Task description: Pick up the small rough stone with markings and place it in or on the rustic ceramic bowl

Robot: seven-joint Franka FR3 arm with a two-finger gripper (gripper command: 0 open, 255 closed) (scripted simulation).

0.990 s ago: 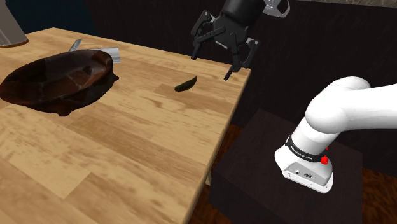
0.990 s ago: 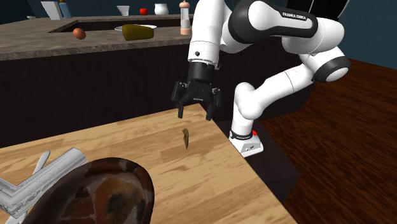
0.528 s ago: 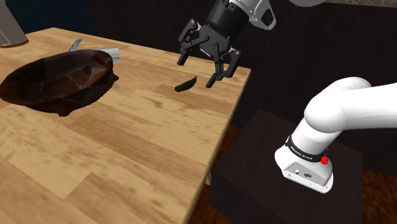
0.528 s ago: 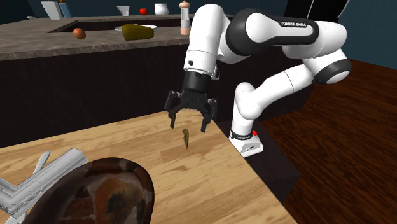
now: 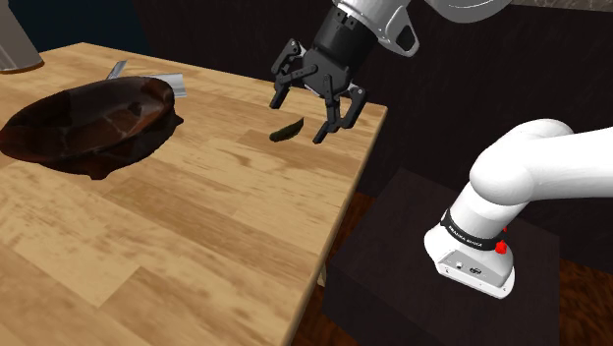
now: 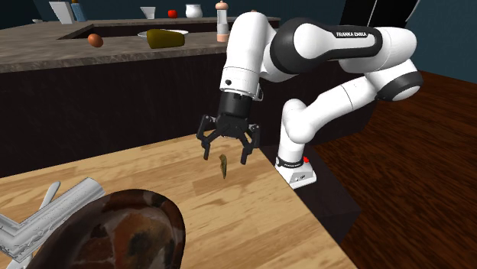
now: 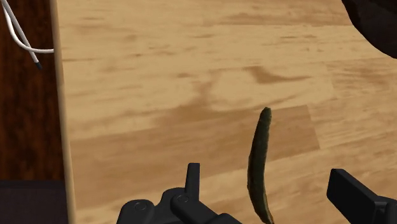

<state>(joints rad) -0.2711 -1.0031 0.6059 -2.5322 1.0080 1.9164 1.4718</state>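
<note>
Between the spread fingers of the hand (image 7: 270, 191), the wrist view shows the stone (image 7: 259, 165): a thin, dark olive sliver lying long-wise on the wooden counter (image 7: 159, 76). Neither finger touches it, and the hand is open and holds nothing. That view also shows a white cable (image 7: 19, 35) over dark floor beyond the counter's edge, and a corner of the bowl (image 7: 375, 25).

Shoulder view: the hand (image 5: 298, 120) hangs tilted over the stone (image 5: 287, 130), one fingertip on each side of it, near the counter's (image 5: 196, 226) far corner. The dark stand (image 5: 393, 256) sits beside the counter at the lower right. The bowl (image 5: 88, 123) rests well apart from the stone, toward the view's left. It is wide, shallow and uneven, and its inside shows mottled dark brown glaze. A grey metal piece (image 5: 167, 81) lies just behind its rim.

Second exterior view: the stone (image 6: 223, 165) sits just below the hand (image 6: 225, 157), and the bowl (image 6: 115, 233) is nearest the camera with the metal piece (image 6: 53, 218) touching its rim. Behind the arm runs a dark rear counter (image 6: 46, 53), which carries a brown round item (image 6: 95, 40), a plate with a green item (image 6: 164, 38) on it, and a tall mill (image 6: 223, 23).
</note>
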